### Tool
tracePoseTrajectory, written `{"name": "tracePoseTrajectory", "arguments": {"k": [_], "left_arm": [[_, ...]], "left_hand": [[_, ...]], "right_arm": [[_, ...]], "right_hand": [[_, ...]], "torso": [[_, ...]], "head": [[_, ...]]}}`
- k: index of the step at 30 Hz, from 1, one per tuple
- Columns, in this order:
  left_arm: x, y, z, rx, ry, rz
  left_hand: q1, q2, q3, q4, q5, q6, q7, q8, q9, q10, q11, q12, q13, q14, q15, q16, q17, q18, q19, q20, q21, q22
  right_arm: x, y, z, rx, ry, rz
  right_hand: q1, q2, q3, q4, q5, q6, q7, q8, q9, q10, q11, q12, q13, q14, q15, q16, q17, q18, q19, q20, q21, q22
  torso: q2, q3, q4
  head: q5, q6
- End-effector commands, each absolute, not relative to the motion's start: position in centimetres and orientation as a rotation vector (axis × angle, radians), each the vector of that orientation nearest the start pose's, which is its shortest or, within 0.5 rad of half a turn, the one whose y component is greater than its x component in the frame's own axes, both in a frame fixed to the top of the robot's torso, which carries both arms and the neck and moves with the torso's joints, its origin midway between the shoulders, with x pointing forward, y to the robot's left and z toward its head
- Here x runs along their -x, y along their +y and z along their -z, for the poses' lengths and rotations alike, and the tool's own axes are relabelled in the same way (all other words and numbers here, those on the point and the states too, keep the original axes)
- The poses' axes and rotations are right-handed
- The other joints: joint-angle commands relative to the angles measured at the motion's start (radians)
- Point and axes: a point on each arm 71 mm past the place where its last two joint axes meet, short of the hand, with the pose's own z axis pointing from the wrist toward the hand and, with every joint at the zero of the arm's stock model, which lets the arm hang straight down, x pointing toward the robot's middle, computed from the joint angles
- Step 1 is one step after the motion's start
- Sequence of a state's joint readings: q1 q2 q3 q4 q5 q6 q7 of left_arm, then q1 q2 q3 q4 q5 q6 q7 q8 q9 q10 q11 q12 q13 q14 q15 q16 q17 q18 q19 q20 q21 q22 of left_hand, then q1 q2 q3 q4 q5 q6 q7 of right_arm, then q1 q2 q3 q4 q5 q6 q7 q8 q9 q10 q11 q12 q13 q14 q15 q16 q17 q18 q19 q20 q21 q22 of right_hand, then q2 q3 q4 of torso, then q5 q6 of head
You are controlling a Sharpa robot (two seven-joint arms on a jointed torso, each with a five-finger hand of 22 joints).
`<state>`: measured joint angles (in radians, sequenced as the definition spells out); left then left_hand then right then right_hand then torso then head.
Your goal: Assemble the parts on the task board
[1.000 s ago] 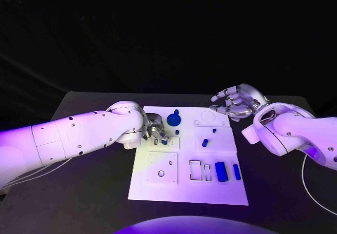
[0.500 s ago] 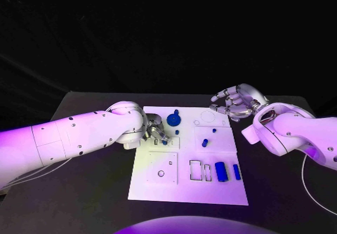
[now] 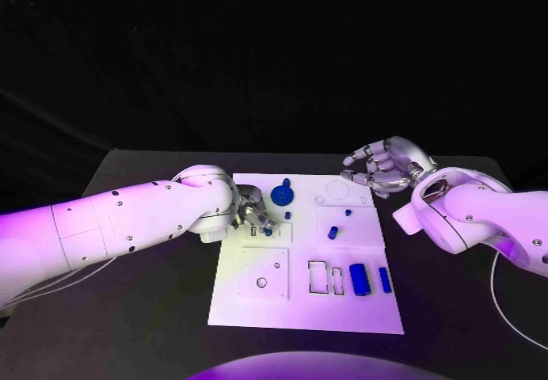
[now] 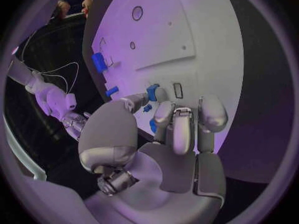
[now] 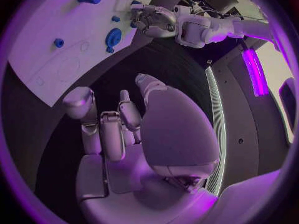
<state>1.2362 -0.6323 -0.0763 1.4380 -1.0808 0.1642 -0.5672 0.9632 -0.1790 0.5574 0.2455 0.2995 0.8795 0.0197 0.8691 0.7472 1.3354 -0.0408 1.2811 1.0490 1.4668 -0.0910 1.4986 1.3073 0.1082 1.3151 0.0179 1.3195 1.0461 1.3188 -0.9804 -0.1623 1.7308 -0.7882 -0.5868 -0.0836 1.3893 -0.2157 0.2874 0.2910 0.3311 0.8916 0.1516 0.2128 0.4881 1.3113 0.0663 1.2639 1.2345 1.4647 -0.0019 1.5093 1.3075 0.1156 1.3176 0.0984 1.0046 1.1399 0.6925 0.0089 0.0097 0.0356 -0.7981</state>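
Your task board (image 3: 306, 309) lies at the centre of the black table (image 3: 137, 317), long side running toward 12 o'clock. On it, a blue round part (image 3: 282, 195) sits near the board's 11 o'clock corner, a small blue peg (image 3: 332, 232) stands just past centre toward 1 o'clock, and two blue bars lie side by side toward 4 o'clock, the wider bar (image 3: 359, 279) just left of the narrow bar (image 3: 385, 279).

Your left hand (image 3: 253, 214) hovers over the board's left edge at about 10 o'clock, just below the round part. In the left wrist view its fingers (image 4: 177, 129) curl down above the white plate, and a small blue piece (image 4: 152, 89) shows at the fingertips; you cannot tell from these pictures whether it is actually pinched.

Your right hand (image 3: 382, 169) hovers beyond the board's 1 o'clock corner, off the plate, with the fingers (image 5: 109, 134) loosely curled, apart, and holding nothing.
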Motion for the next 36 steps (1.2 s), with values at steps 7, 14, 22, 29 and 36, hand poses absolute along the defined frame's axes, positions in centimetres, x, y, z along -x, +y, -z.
{"name": "tracePoseTrajectory", "arguments": {"k": [7,14,22,29,36], "left_arm": [[-48.1,13.6,23.2,0.032,2.399,0.418],[-48.0,13.8,23.0,0.041,2.385,0.424],[-48.0,14.3,21.7,0.068,2.351,0.450],[-48.9,15.3,19.0,0.137,2.313,0.488],[-51.0,17.2,16.1,0.177,2.274,0.461]], "left_hand": [[-0.010,0.000,-0.104,0.046,-0.086,0.007,0.002,-0.013,0.005,0.004,-0.003,0.008,0.007,0.068,-0.006,0.006,0.120,-0.007,0.008,-0.003,-0.001,0.005],[-0.029,0.008,-0.140,0.048,-0.127,0.008,0.002,-0.015,0.007,0.004,-0.004,0.008,0.007,0.068,-0.006,0.006,0.120,-0.007,0.008,-0.003,0.000,0.006],[-0.022,0.017,-0.142,0.045,-0.124,0.006,0.001,-0.016,0.008,0.001,-0.004,0.006,0.002,0.068,-0.007,0.006,0.120,-0.006,0.007,-0.003,-0.001,0.004],[0.049,0.022,-0.156,0.045,-0.110,-0.041,0.020,-0.046,0.002,-0.054,0.011,-0.040,-0.073,0.066,0.004,0.003,0.114,0.002,-0.020,0.005,-0.029,-0.042],[0.092,0.027,-0.172,0.046,-0.107,-0.091,0.052,-0.110,-0.035,-0.109,0.039,-0.076,-0.138,0.059,0.027,-0.005,0.098,0.009,-0.046,0.026,-0.056,-0.083]], "right_arm": [[-45.5,-22.6,15.9,-0.521,1.619,-0.897],[-45.5,-22.6,15.9,-0.521,1.619,-0.898],[-45.5,-22.6,16.1,-0.522,1.621,-0.896],[-45.6,-22.8,16.2,-0.525,1.620,-0.890],[-45.7,-22.9,16.2,-0.527,1.620,-0.886]], "right_hand": [[-0.026,0.000,0.000,0.000,0.001,-0.008,0.000,0.007,0.002,-0.010,0.000,-0.008,-0.006,0.063,-0.005,-0.010,0.089,0.011,-0.009,-0.002,-0.016,-0.010],[-0.028,0.001,0.000,0.000,0.001,-0.009,0.000,0.007,0.002,-0.012,0.000,-0.010,-0.008,0.061,-0.005,-0.015,0.079,0.013,-0.014,-0.002,-0.028,-0.018],[-0.032,0.001,-0.001,0.000,0.001,-0.010,0.000,0.008,0.002,-0.012,0.000,-0.011,-0.009,0.060,-0.005,-0.016,0.076,0.014,-0.015,-0.002,-0.032,-0.021],[-0.032,0.001,-0.001,0.000,0.001,-0.010,0.000,0.008,0.002,-0.012,0.000,-0.011,-0.009,0.060,-0.005,-0.016,0.076,0.014,-0.015,-0.002,-0.032,-0.021],[-0.033,0.001,-0.001,0.000,0.001,-0.011,0.000,0.008,0.002,-0.012,0.000,-0.010,-0.008,0.059,-0.006,-0.017,0.075,0.014,-0.015,-0.002,-0.033,-0.022]], "torso": [[0.000,-0.0004,0.0002],[-0.001,-0.0002,0.0007],[-0.004,-0.0002,0.0003],[-0.001,-0.0001,-0.0003],[0.001,0.0007,0.0006]], "head": [[0.000,0.000],[0.001,0.001],[0.002,0.010],[0.003,0.025],[0.004,0.031]]}}
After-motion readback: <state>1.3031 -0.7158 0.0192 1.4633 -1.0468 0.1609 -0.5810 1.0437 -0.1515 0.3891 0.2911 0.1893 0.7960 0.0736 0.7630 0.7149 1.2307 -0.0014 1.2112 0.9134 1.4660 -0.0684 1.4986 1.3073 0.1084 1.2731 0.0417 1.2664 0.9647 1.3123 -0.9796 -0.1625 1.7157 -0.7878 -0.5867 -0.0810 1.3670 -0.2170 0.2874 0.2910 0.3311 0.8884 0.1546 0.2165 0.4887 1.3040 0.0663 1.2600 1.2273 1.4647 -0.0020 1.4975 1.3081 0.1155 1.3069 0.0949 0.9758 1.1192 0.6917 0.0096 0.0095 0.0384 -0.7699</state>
